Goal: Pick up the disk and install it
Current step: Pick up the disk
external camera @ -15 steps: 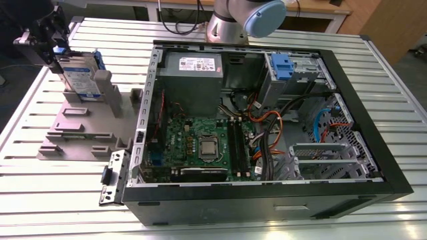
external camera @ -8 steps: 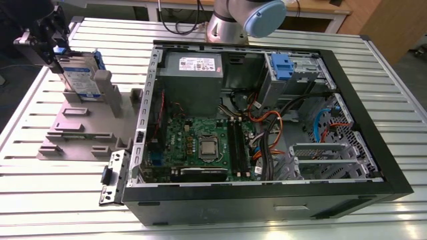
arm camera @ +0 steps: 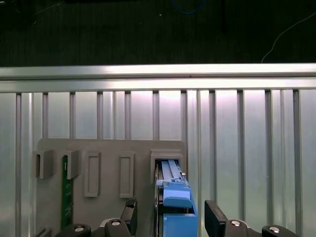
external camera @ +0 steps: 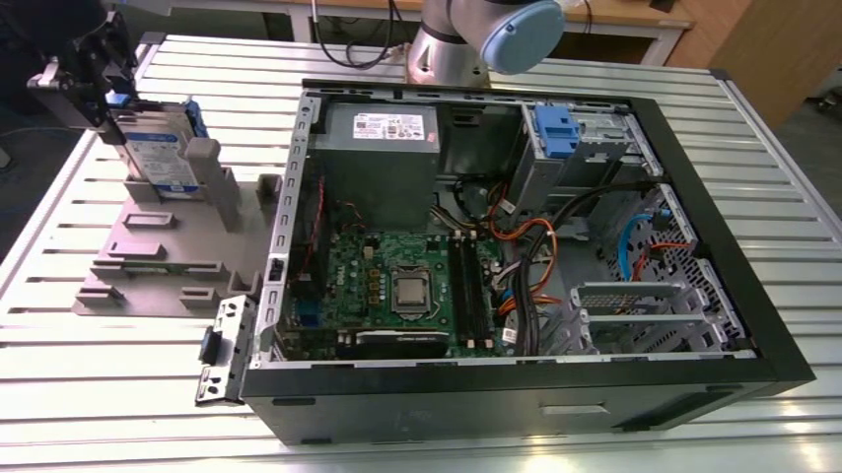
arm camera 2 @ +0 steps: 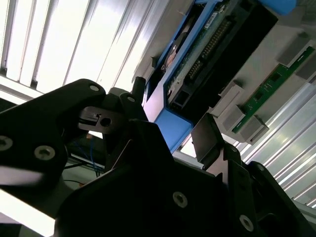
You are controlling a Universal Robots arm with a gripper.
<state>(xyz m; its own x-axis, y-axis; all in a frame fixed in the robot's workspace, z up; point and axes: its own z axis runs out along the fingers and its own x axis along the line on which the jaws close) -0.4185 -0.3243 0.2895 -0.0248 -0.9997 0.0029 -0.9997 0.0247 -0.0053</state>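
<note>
Your gripper (arm camera: 170, 212) is open. Its black fingers (arm camera: 213, 217) stand on either side of the disk (arm camera: 175, 197), with a gap at each side, so I judge that the pick-up step is in hand and the grasp is not yet made. The disk stands upright on its edge in the grey plastic holder (external camera: 145, 246), on the ribbed metal tabletop (external camera: 118, 394), beside the open computer case (external camera: 776, 345). A good hold calls for both pads to press squarely on the smooth blue bracket, because the silver body is thin, flat and hard.
</note>
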